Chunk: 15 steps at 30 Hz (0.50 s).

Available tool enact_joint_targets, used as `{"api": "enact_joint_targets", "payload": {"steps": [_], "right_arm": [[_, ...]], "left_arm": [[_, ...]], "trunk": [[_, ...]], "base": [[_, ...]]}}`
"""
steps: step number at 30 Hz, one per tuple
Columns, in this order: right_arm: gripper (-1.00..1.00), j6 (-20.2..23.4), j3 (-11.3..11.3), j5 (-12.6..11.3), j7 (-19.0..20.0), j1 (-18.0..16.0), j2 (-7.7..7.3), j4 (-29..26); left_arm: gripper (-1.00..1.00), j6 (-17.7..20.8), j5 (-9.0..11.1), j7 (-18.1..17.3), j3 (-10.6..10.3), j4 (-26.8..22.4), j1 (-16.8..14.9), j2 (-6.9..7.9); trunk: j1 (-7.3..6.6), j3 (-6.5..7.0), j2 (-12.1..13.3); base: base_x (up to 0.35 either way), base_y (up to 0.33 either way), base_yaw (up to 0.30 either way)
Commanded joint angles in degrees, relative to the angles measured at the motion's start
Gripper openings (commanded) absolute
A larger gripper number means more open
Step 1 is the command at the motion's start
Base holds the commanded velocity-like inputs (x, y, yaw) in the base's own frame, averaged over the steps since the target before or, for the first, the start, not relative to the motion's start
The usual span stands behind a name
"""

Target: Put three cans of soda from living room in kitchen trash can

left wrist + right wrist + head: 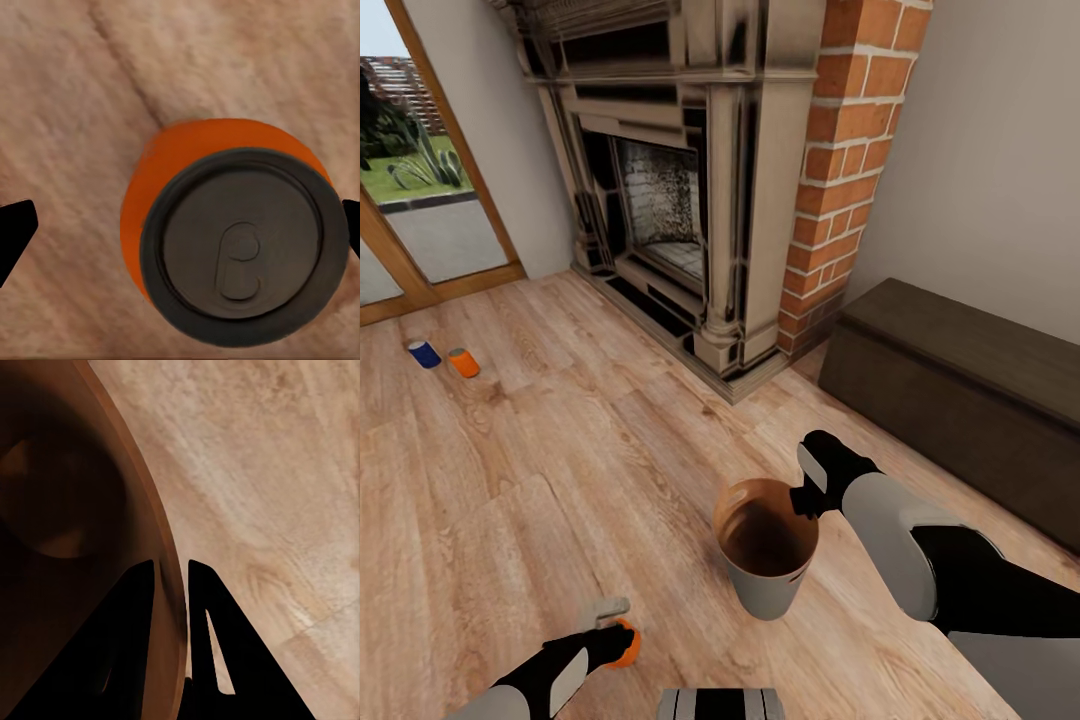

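while my right gripper (171, 585) pinches the empty trash can's rim (732, 500), my left gripper (180, 225) gapes around one orange can (225, 232); none binned.

Glossy brown bin interior (765, 535); matt grained wood floor (560, 440) (rough red brick column (850, 170)).

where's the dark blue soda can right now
In the head view the dark blue can lies on the wood floor at far left, beside an orange can, near the glass door.

Bright orange is shown on the soda can (225, 232) beneath the left gripper (180, 232), its lid dark grey; glossy brown lines the bin (765, 540).
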Motion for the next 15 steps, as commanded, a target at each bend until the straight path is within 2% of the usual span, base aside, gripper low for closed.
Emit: {"api": "enact_joint_targets", "payload": {"steps": [1, 11, 15], "right_arm": [[-1.00, 0.00, -0.39, -1.08, 0.17, -0.03, 0.01, 0.01], [-1.00, 0.00, -0.38, -1.08, 0.14, -0.01, 0.01, 0.01], [-1.00, 0.00, -0.38, -1.08, 0.13, -0.01, -0.02, 0.02]], "left_arm": [[1.00, -0.02, 0.00, 0.01, 0.00, 0.00, 0.00, -0.01], [1.00, -0.12, 0.00, 0.02, 0.00, -0.07, 0.00, -0.11], [1.00, -0.12, 0.00, -0.01, 0.00, -0.08, 0.00, -0.14]], "trunk": [[0.01, -0.22, -0.02], [0.01, -0.22, -0.02], [0.09, -0.89, -0.06]], "base": [[0.000, 0.000, 0.000], [0.000, 0.000, 0.000], [0.000, 0.000, 0.000]]}}
